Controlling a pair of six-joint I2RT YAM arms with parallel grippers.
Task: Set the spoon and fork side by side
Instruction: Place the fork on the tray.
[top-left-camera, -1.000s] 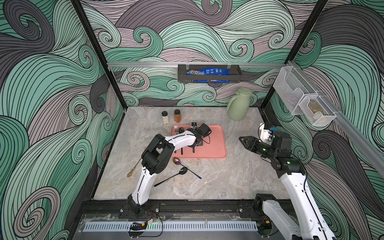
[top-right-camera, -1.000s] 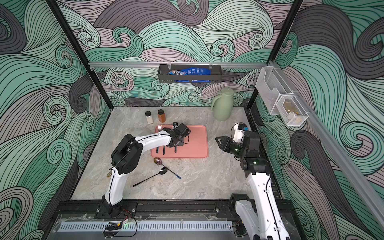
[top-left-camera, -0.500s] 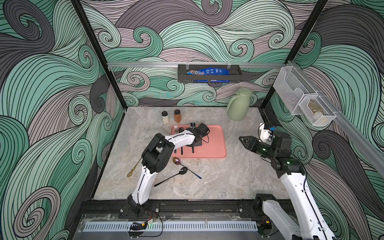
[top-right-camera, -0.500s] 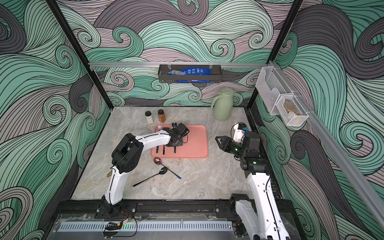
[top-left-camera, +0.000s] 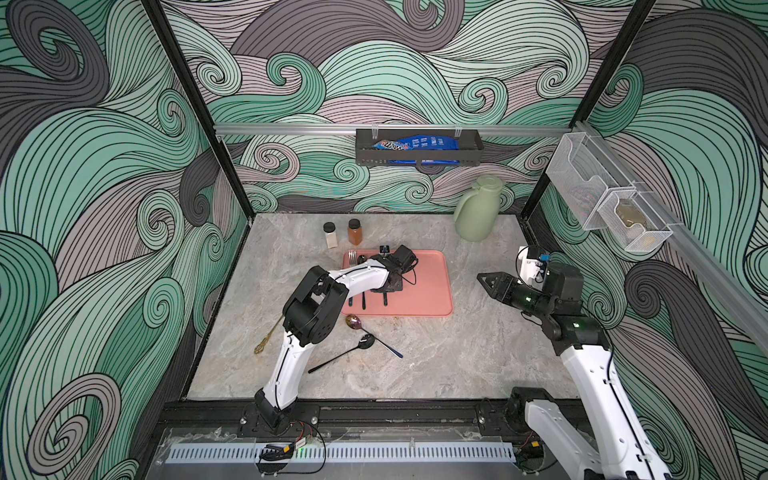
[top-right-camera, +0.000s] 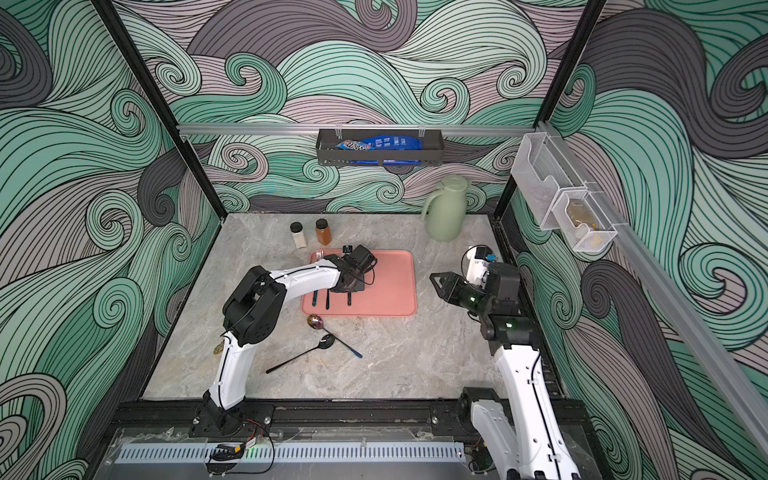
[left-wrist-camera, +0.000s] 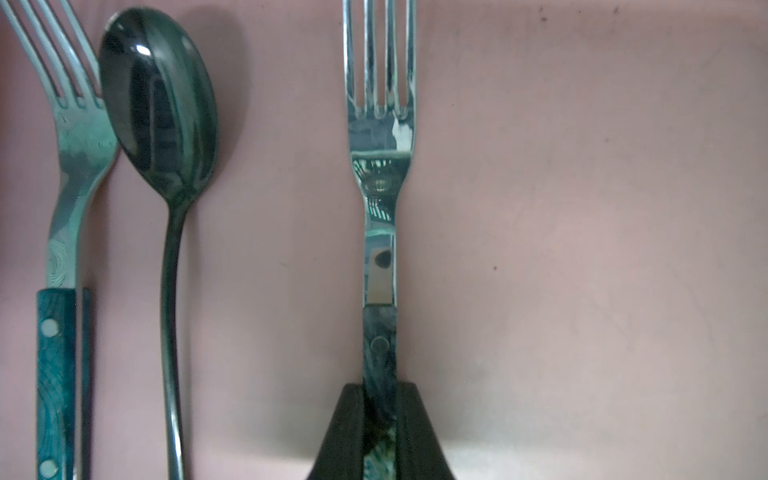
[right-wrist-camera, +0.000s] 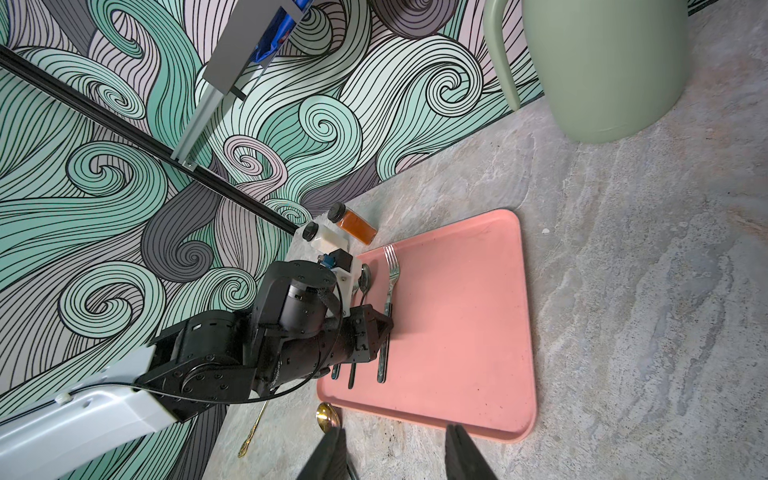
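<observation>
Marble tabletop (top-left-camera: 415, 374) with a pink tray (top-left-camera: 419, 291) under swirl-patterned walls (top-left-camera: 374, 83).
Left gripper (left-wrist-camera: 380, 399) is clamped on the handle of a fork (left-wrist-camera: 380, 166) at the tray's 9 o'clock; the spoon (left-wrist-camera: 160, 95) lies at that fork's 9 o'clock, just beside a second fork (left-wrist-camera: 66, 166). Right gripper (right-wrist-camera: 395, 453) hangs half-spread, empty, at the tray's 3 o'clock.

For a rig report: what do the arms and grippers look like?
The left arm and right arm have white links, black joints and thin black cables. The right one shows green lights. The left gripper and right gripper are black, with tapering fingers.
</observation>
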